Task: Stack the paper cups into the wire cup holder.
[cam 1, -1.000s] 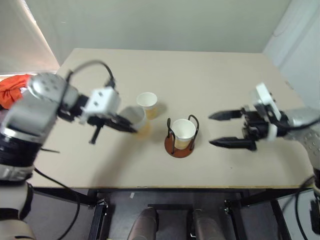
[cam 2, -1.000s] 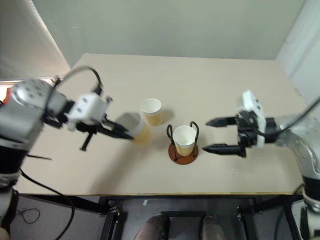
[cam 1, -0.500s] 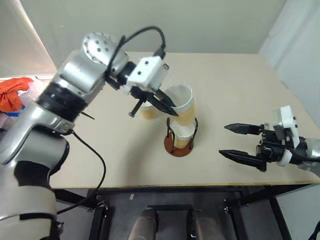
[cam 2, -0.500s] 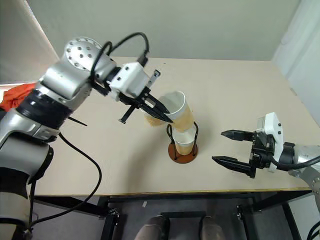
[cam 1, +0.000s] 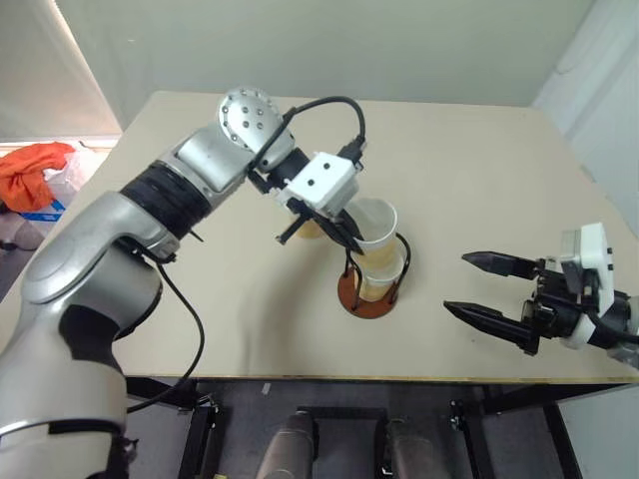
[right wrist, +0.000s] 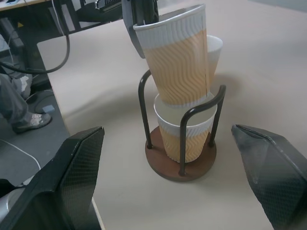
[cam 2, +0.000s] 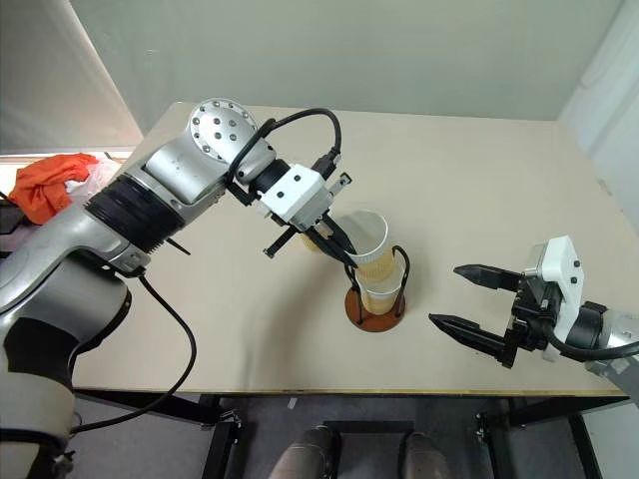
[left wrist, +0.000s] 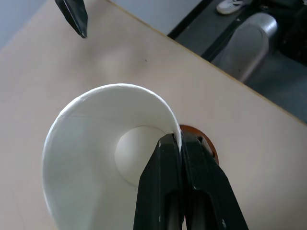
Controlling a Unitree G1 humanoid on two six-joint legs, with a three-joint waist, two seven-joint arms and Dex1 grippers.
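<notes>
I have the left end effector (cam 2: pixel 344 242) pinched shut on the rim of 1 paper cup (right wrist: pixel 176 57), its base entering the cup already seated (right wrist: pixel 182 132) in the wire cup holder (cam 2: pixel 376 295), which stands near the counter (cam 2: pixel 479 190)'s front edge. To nest it cleanly I should level the tilted cup and lower straight between the wire loops before letting go. The right end effector (cam 2: pixel 469 301) waits wide, holding nothing. 1 second ago the held cup was well left of the holder; the right arm has drawn back.
</notes>
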